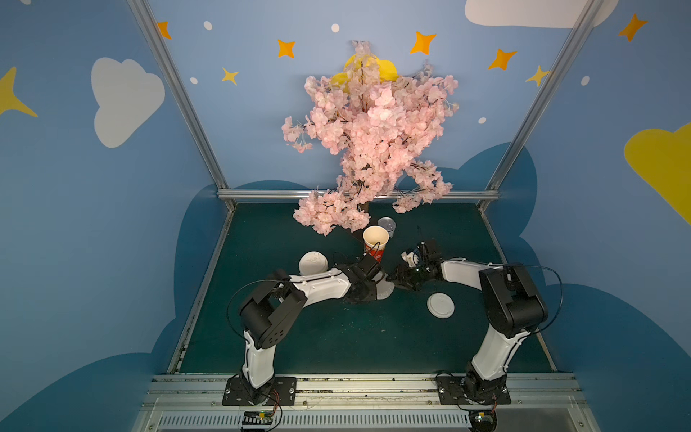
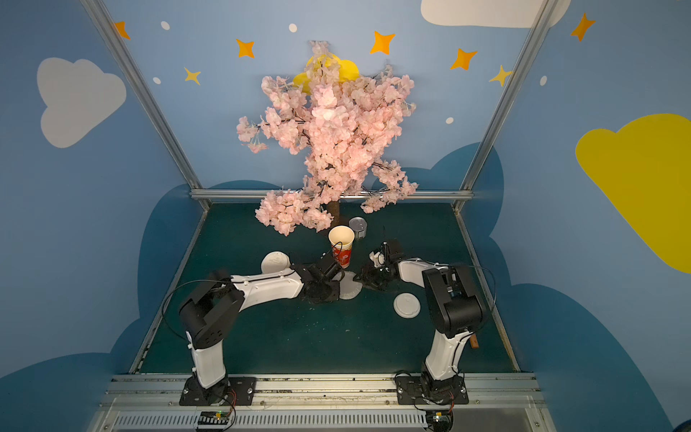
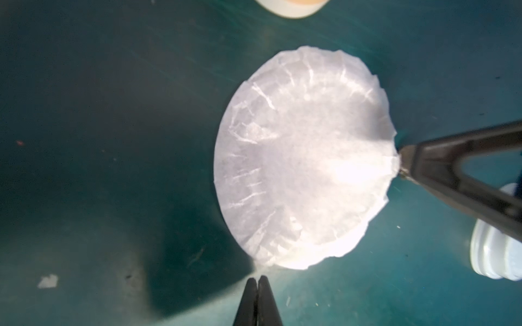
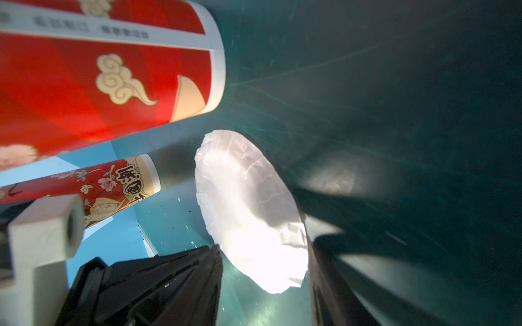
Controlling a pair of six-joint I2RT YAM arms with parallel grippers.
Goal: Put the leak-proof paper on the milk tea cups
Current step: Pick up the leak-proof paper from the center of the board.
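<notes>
A staged robot test booth rather than a home or shop: blue walls (image 1: 74,224) painted with clouds and stars, bare aluminium frame posts (image 1: 182,97), a dark green mat (image 1: 336,336) as tabletop, a left arm (image 1: 318,286) and right arm (image 1: 463,273) bolted to a metal rail (image 1: 374,385) at the near edge, a fake pink blossom tree (image 1: 374,131) far in the middle, a printed milk tea cup (image 1: 375,239) as prop

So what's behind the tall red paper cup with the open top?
A small clear plastic cup stands just behind the tall red paper cup. The red cup's rim hides part of its side and base. Farther back is the pink blossom tree.
</notes>
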